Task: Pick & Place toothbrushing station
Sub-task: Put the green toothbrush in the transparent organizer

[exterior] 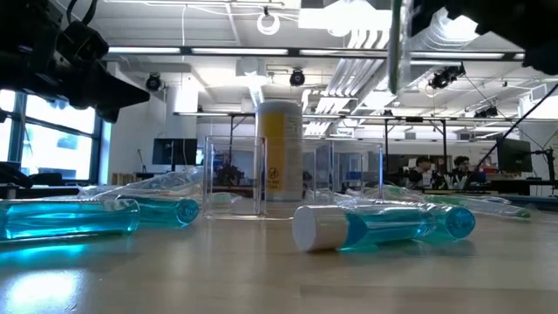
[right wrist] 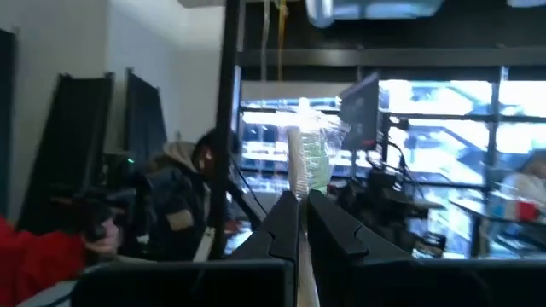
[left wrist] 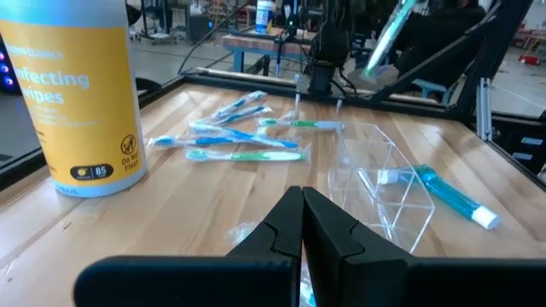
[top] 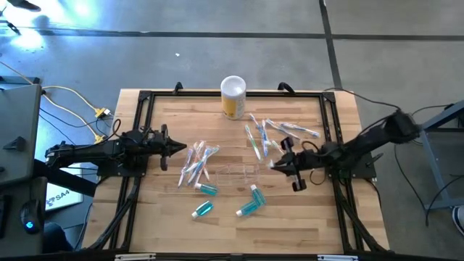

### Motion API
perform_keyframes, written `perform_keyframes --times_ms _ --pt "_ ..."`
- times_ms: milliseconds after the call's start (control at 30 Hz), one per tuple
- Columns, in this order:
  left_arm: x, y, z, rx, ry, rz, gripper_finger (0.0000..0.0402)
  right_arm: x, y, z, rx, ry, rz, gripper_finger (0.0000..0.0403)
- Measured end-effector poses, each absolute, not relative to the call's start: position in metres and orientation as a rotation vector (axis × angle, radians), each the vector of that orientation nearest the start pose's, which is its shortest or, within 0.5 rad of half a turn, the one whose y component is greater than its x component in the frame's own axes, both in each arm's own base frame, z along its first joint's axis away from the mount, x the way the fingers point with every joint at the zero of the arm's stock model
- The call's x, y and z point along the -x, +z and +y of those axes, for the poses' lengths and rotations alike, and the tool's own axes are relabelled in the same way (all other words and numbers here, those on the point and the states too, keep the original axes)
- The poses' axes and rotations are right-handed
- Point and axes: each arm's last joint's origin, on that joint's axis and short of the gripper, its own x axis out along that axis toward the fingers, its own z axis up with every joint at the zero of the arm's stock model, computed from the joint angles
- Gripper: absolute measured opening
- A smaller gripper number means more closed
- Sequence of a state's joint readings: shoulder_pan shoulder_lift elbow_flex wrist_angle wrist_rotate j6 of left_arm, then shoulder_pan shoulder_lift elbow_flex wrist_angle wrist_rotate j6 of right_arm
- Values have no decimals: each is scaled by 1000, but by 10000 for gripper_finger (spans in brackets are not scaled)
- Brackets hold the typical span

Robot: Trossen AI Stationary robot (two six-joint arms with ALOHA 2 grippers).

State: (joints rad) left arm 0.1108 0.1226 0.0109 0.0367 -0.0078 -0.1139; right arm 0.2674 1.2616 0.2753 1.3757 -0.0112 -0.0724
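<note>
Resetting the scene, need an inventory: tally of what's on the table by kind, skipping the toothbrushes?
Small teal toothpaste tubes with white caps: 4
Yellow-and-white cylindrical wipes canister: 1
Clear rigid plastic box-shaped holder: 1
Total: 6

A wipes canister (top: 233, 96) stood at the worktop's (top: 159, 217) far edge; toothbrushes (top: 198, 162) lay just beyond the left tool (top: 181, 148), toothpaste tubes (top: 251, 203) nearer.
</note>
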Motion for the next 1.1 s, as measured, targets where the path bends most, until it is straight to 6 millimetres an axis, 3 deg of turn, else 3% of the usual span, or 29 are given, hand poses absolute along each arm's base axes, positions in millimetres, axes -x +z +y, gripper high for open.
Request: perform_keyframes --times_ms 200,500,767,1100 --pt "-104 164 12 116 124 37 0 -232 203 53 3 314 -363 4" --pt "-104 164 12 116 124 38 0 -268 198 45 -60 308 -328 4" --pt "-104 162 12 117 125 55 0 -277 182 30 -256 114 -259 4" --pt "-104 162 12 117 124 55 0 -282 157 38 -283 44 -170 5"
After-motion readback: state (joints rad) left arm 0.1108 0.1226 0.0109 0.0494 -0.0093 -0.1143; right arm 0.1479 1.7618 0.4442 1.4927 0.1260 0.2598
